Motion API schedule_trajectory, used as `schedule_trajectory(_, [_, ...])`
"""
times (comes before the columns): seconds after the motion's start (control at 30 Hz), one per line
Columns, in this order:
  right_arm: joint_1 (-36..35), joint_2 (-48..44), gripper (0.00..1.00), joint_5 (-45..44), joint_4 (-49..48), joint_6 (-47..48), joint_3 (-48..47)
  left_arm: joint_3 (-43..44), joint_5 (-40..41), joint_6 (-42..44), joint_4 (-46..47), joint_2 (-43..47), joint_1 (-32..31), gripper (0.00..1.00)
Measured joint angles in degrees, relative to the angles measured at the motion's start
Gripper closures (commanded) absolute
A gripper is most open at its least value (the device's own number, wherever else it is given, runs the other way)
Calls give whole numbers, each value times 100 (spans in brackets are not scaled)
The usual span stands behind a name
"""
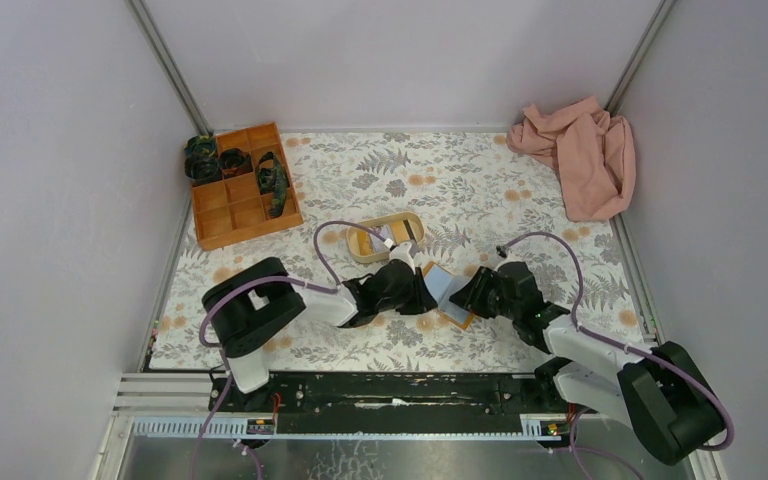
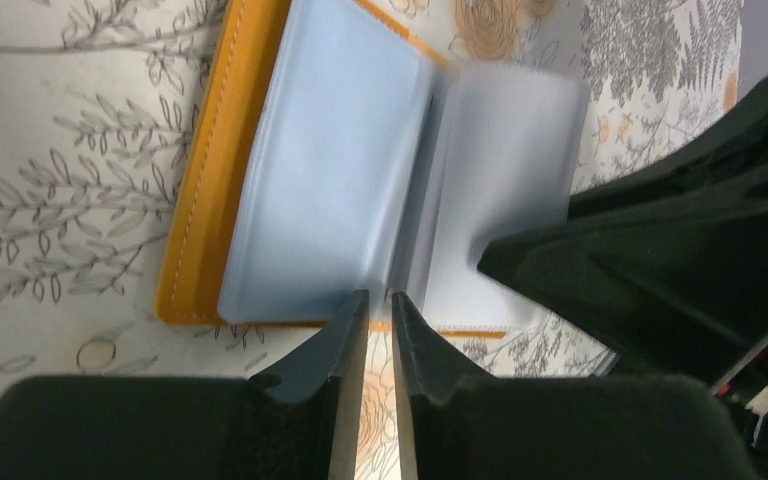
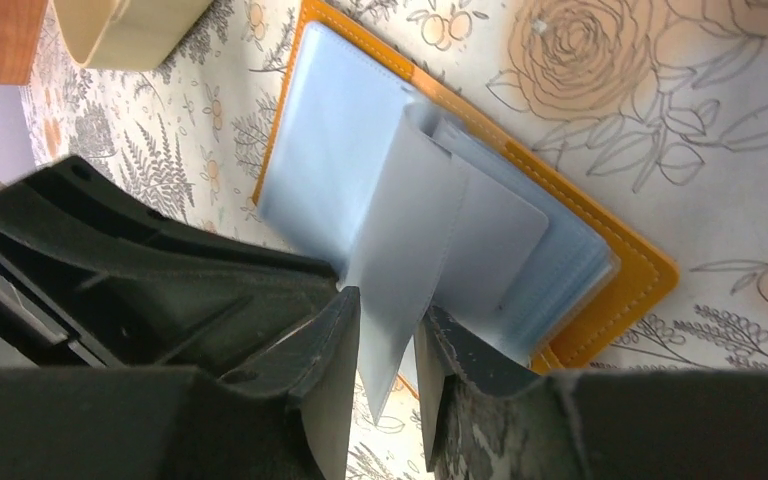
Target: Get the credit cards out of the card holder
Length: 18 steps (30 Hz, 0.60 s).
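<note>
Two tools meet over the card holder (image 1: 446, 287), approx. at the ctr of the flower-pattern tabletop (image 1: 460, 170). From left: an orange compartment box (image 1: 222, 222) at the far left corner, w/ dark rolled items (image 1: 203, 158) in its back and right cells; what they are I cannot tell. Next is a beige oval tray (image 1: 360, 247), just behind the left tool (image 2: 378, 300). The left tool reaches the card holder from its left side. Its fingers (image 2: 345, 335) stand almost together, only a thin slit btw. them, tips at the holder's edge near the fold. If they pinch a sleeve there or nothing, the pics do not show. The card holder lies flat and open on the tabletop, orange-tan cover down, light blue inside up, clear sleeves fanned at the fold. One plastic sleeve (image 3: 405, 220) stands up from the pile and passes btw. the fingers of the right tool (image 3: 390, 325), which reaches in, part open, from the holder's right side. Far right, back corner: a crumpled pink cloth (image 1: 580, 155), well apart from the rest.
</note>
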<state>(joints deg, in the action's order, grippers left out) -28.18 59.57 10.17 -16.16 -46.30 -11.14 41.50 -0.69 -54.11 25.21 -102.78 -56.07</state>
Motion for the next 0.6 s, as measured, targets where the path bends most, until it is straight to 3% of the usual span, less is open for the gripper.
schedule_trajectory(0.37, [0,293,65,7,-155,17,-400,-468,588,-83,-1202,953,-216,77])
schedule_trajectory(0.6, [-59,702,65,48,-380,15,-527,-496,787,-87,-1410,1067,-258,77])
